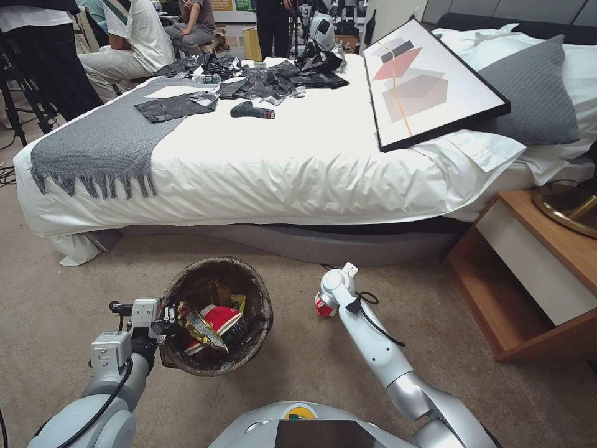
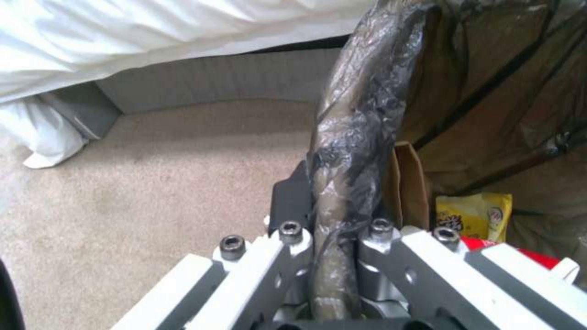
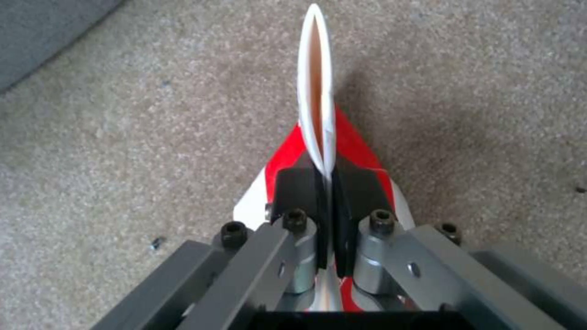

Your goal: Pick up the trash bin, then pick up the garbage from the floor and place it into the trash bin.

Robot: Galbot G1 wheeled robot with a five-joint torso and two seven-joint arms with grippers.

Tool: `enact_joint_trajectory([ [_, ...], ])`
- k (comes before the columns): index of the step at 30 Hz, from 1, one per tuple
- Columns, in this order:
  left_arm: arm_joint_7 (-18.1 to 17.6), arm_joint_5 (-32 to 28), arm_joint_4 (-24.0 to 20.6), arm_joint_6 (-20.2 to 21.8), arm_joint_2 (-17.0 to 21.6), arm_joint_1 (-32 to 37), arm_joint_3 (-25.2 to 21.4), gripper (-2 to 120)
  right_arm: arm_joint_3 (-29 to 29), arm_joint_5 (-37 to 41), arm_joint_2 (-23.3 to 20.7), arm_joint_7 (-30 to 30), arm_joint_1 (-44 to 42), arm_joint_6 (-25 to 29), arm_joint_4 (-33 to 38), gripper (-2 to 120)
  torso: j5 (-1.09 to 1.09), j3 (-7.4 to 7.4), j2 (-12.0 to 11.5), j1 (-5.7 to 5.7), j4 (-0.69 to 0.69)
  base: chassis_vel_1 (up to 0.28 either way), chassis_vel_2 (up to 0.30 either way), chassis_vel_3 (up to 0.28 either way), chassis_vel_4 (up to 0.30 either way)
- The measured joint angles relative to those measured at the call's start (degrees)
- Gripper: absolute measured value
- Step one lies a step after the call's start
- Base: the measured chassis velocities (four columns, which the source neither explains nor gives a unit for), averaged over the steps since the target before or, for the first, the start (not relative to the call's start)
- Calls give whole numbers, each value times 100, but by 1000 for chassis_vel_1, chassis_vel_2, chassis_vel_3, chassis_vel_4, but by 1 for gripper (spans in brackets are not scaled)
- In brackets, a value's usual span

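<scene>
The trash bin [image 1: 217, 317], round and lined with a dark bag, hangs low before me on the left, with a red-and-white cup, a yellow wrapper and a brown paper bag inside. My left gripper [image 1: 163, 323] is shut on its near-left rim; in the left wrist view the bag-wrapped rim [image 2: 355, 137] runs up between the pads of the left gripper [image 2: 330, 201]. To the bin's right, my right gripper [image 1: 323, 305] is down at the floor [image 1: 435, 323], shut on a crushed red-and-white paper cup [image 3: 318, 105], squeezed flat between the pads of the right gripper [image 3: 328, 192].
A bed [image 1: 280, 168] with white sheets, a grey throw, black bags and a framed picture [image 1: 429, 81] stands just beyond the bin. At the right is a wooden nightstand [image 1: 535, 267]. People sit behind the bed.
</scene>
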Motion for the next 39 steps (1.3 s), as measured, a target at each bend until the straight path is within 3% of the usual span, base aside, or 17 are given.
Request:
enact_joint_trajectory([
  [8, 2, 2, 0, 1, -9, 6, 25, 2, 45, -438, -165, -172, -250, -7, 366, 0, 0, 0, 0, 0, 0, 0, 0, 0, 0],
  [24, 6, -21, 0, 17, 83, 27, 43, 2, 359, -988, -1308, -920, -1374, -637, 3529, 0, 2, 0, 0, 0, 1, 0, 0, 0, 0],
  [27, 4, -54, 0, 27, 93, 34, 45, 2, 651, -779, -1841, -1280, -1696, -889, 4425, 0, 1, 0, 0, 0, -1, 0, 0, 0, 0],
  [28, 4, -54, 0, 27, 93, 34, 45, 2, 651, -779, -1841, -1280, -1696, -889, 4425, 0, 1, 0, 0, 0, -1, 0, 0, 0, 0],
  [31, -2, -94, 0, 34, 122, 37, 31, 2, 1010, -724, -2376, -1874, -1908, -1107, 5305, 0, 1, 0, 0, 0, -3, 0, 0, 0, 0],
  [39, -16, -115, 0, 70, 145, 47, 45, 2, 1348, -426, -2967, -2757, -1776, -1318, 6422, 0, 1, 0, 0, 0, 1, 0, 0, 0, 0],
])
